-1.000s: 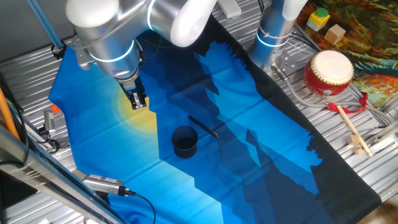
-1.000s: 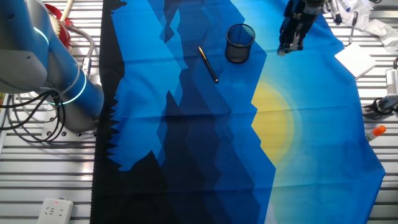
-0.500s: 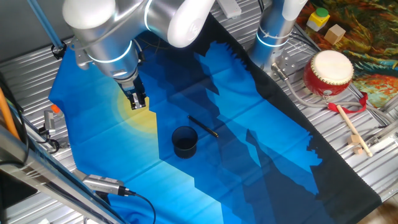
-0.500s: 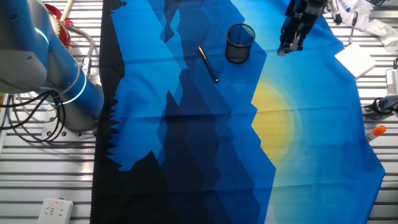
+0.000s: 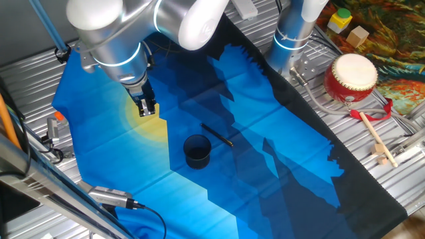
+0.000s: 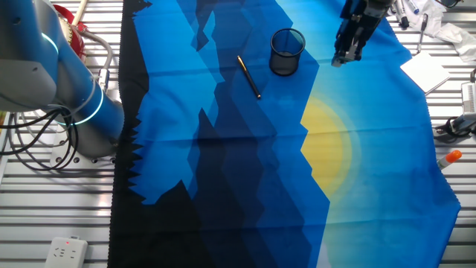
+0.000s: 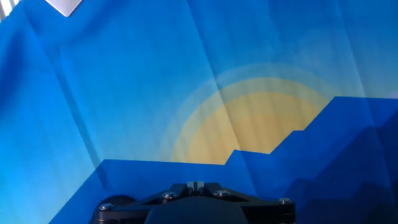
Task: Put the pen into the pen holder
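Note:
The thin black pen lies flat on the blue cloth, just right of the dark round pen holder, which stands upright and apart from it. In the other fixed view the pen lies left of the holder. My gripper hangs over the yellow sun patch, up and left of the holder, with its fingers together and nothing between them. It also shows in the other fixed view and in the hand view, where part of the holder shows but not the pen.
A red drum with a white top and a wooden drumstick with a red handle lie at the right. The arm's base stands at the back. A cable plug lies at the cloth's front left edge.

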Robot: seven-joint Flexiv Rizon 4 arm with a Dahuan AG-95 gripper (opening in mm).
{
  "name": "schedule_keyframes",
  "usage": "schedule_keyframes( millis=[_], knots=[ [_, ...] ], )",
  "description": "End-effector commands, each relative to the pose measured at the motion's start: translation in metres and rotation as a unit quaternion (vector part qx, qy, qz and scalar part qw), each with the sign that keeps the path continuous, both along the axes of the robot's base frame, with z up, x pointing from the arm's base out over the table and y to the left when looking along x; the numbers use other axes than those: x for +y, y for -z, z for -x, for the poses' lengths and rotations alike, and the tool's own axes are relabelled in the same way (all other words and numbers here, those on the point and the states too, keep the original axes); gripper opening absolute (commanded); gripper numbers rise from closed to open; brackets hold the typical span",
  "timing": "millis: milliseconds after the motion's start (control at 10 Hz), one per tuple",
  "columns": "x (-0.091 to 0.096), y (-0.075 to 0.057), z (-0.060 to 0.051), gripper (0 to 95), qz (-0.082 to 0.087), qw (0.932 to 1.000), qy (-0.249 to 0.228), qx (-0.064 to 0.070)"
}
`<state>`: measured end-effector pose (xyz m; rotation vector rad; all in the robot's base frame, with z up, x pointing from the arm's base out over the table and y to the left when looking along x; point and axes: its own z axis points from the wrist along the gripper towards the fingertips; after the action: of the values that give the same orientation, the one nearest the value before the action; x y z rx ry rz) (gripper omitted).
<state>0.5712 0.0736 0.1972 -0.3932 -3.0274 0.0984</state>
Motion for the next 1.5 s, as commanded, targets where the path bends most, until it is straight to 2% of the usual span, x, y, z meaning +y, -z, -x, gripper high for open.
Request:
schedule_keyframes(
  millis=[100,700,1500],
  knots=[
    [-0.0006,0.0003,0.0008,0.0,0.000,1.0000,-0.005,-0.003],
    [-0.0006,0.0003,0.0008,0.0,-0.009,0.9997,-0.024,0.003],
    [-0.0006,0.0003,0.0008,0.0,-0.013,0.9989,-0.046,0.001]
  ],
)
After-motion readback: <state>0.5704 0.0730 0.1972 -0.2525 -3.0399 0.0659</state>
